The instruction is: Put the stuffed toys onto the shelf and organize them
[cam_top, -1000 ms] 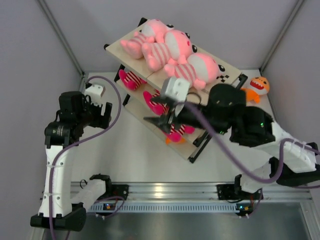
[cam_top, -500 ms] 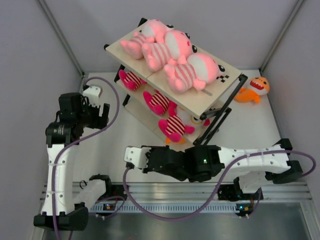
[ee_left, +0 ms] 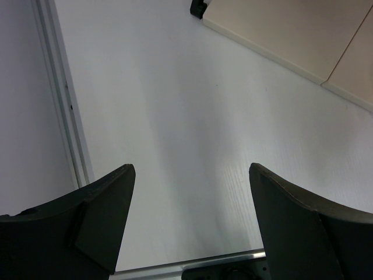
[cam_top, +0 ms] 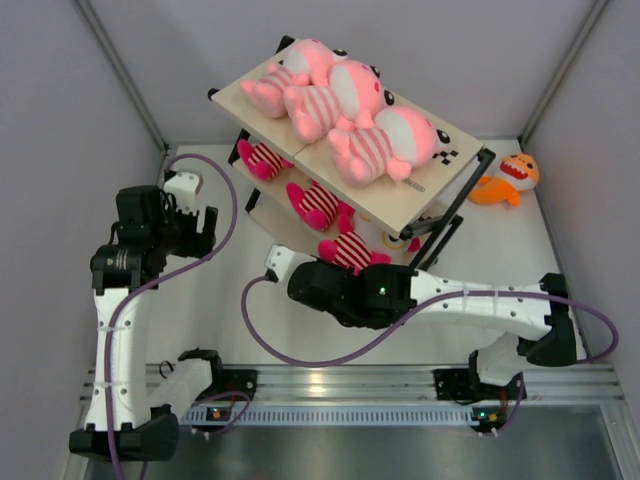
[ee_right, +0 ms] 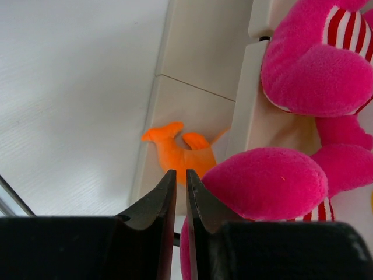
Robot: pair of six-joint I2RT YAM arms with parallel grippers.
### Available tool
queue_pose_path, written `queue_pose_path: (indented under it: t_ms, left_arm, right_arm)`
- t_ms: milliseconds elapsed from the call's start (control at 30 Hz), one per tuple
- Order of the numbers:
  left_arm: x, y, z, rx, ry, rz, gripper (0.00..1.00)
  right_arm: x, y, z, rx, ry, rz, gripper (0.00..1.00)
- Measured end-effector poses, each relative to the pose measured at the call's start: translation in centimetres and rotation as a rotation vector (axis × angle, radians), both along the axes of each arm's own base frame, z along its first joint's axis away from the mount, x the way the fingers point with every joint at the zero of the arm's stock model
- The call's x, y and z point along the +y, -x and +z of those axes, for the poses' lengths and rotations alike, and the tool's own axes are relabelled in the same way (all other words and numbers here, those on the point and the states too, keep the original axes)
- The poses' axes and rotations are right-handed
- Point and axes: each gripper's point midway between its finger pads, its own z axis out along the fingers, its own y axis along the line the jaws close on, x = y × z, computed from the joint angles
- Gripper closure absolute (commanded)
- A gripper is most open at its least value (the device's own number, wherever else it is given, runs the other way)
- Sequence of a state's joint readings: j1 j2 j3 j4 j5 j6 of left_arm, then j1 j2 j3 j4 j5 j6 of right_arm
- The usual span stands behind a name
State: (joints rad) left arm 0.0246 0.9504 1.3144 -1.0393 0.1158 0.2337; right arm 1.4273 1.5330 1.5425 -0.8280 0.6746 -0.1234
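Observation:
The shelf [cam_top: 425,198] stands tilted at the table's back. Three pale-pink stuffed toys [cam_top: 340,100] lie on its top board. Three hot-pink striped toys [cam_top: 318,203] lie on the middle tier. One orange toy [cam_top: 508,178] lies on the table by the right wall. My right arm [cam_top: 350,290] reaches low in front of the shelf. In the right wrist view my right gripper [ee_right: 180,175] is shut and empty, beside a hot-pink toy [ee_right: 268,184], with an orange toy [ee_right: 183,156] on the lowest board beyond it. My left gripper [ee_left: 192,175] is open and empty over bare table.
Grey walls close the table on the left, back and right. The shelf's black frame legs [cam_top: 440,235] slant down at the right front. A shelf board corner [ee_left: 280,29] shows in the left wrist view. An aluminium rail [cam_top: 330,380] runs along the near edge.
My right arm pulled back from the shelf's middle tier, swung low and left, then moved up against the shelf front. Its jaws are closed now. The left arm barely moved.

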Motion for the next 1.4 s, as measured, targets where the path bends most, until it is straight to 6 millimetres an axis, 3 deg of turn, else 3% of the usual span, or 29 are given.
queue_pose_path:
  t_ms: [233, 567, 1033, 1100, 1200, 1233, 1300, 1333, 1400]
  left_arm:
    - [-0.1, 0.0, 0.0, 0.000, 0.005, -0.006, 0.15]
    - [-0.4, 0.0, 0.0, 0.000, 0.016, -0.019, 0.15]
    - [-0.4, 0.0, 0.0, 0.000, 0.016, -0.019, 0.15]
    - [-0.4, 0.0, 0.0, 0.000, 0.016, -0.019, 0.15]
    - [-0.4, 0.0, 0.0, 0.000, 0.017, -0.020, 0.15]
    - [-0.5, 0.0, 0.0, 0.000, 0.018, -0.021, 0.15]
    - [-0.5, 0.0, 0.0, 0.000, 0.019, -0.022, 0.15]
    - [-0.5, 0.0, 0.0, 0.000, 0.019, -0.022, 0.15]
    - [-0.5, 0.0, 0.0, -0.001, 0.020, -0.025, 0.15]
  right_arm:
    - [-1.7, -0.5, -1.0, -0.008, 0.059, -0.029, 0.87]
    - [-4.5, -2.4, 0.5, -0.061, 0.101, -0.083, 0.87]
    - [-5.6, -3.6, 0.8, -0.078, 0.138, -0.092, 0.84]
    - [-5.7, -3.5, 1.0, -0.076, 0.139, -0.090, 0.79]
    - [-5.7, -3.2, 1.5, -0.061, 0.138, -0.073, 0.63]
    - [-5.5, -3.0, 1.9, -0.061, 0.131, -0.064, 0.50]
    - [-4.7, -2.4, 2.9, -0.068, 0.114, -0.035, 0.37]
    - [-4.1, -2.0, 3.7, -0.073, 0.100, -0.006, 0.26]
    - [-2.6, -0.4, 4.8, -0.074, 0.068, 0.064, 0.20]
